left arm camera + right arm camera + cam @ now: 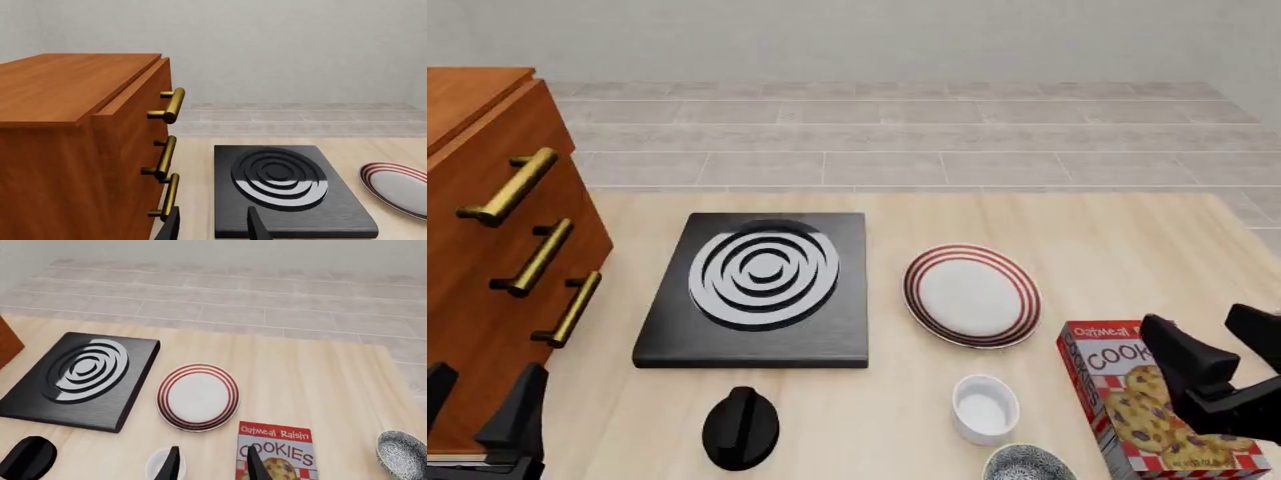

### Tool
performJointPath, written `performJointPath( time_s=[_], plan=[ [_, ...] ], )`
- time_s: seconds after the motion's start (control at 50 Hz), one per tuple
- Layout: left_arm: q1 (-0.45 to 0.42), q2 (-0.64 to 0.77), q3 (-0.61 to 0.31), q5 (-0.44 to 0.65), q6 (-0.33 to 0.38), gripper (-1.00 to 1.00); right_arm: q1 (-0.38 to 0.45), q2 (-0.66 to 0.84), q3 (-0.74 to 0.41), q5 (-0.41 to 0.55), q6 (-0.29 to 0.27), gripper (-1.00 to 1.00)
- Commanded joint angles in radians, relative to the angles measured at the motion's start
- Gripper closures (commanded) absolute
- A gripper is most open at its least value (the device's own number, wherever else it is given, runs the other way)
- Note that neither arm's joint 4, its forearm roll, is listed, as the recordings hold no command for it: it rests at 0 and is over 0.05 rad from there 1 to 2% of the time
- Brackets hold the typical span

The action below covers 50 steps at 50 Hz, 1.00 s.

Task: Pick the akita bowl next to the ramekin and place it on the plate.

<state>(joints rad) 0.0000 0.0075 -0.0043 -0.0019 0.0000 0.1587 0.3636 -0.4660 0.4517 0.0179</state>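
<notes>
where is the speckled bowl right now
In the front view the speckled bowl sits at the near edge of the table, just right of the white cup and left of the cookie box.

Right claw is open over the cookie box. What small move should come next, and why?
Probably shift the right claw, kept open, back toward the near table edge and to its left until it is above the akita bowl. That bowl sits just nearside of the ramekin, at the front view's bottom edge, while the claw hovers over the cookie box instead.
</notes>
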Motion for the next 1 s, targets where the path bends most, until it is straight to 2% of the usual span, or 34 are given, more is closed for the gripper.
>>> performJointPath(
  time_s=[0.02,0.2,0.28,0.4,0.5,0.58,0.6,0.82,0.92,1.0],
  plan=[
    [0.0,0.0,0.0,0.0,0.0,-1.0,0.048,0.012,-0.009,0.092,0.008,-1.0],
    [0.0,0.0,0.0,0.0,0.0,-1.0,0.083,0.015,0.006,0.132,0.03,-1.0],
    [0.0,0.0,0.0,0.0,0.0,-1.0,0.086,0.013,0.006,0.145,0.025,-1.0],
    [0.0,0.0,0.0,0.0,0.0,-1.0,0.088,0.019,0.001,0.181,0.054,-1.0],
    [0.0,0.0,0.0,0.0,0.0,-1.0,0.092,0.016,0.0,0.2,0.056,-1.0],
    [0.0,0.0,0.0,0.0,0.0,-1.0,0.101,0.014,0.007,0.211,0.07,-1.0],
    [0.0,0.0,0.0,0.0,0.0,-1.0,0.113,0.018,0.022,0.212,0.098,-1.0],
    [0.0,0.0,0.0,0.0,0.0,-1.0,0.125,0.0,0.051,0.242,0.118,-1.0],
    [0.0,0.0,0.0,0.0,0.0,-1.0,0.144,0.003,0.059,0.257,0.154,-1.0],
    [0.0,0.0,0.0,0.0,0.0,-1.0,0.141,-0.004,0.056,0.28,0.146,-1.0]
  ],
)
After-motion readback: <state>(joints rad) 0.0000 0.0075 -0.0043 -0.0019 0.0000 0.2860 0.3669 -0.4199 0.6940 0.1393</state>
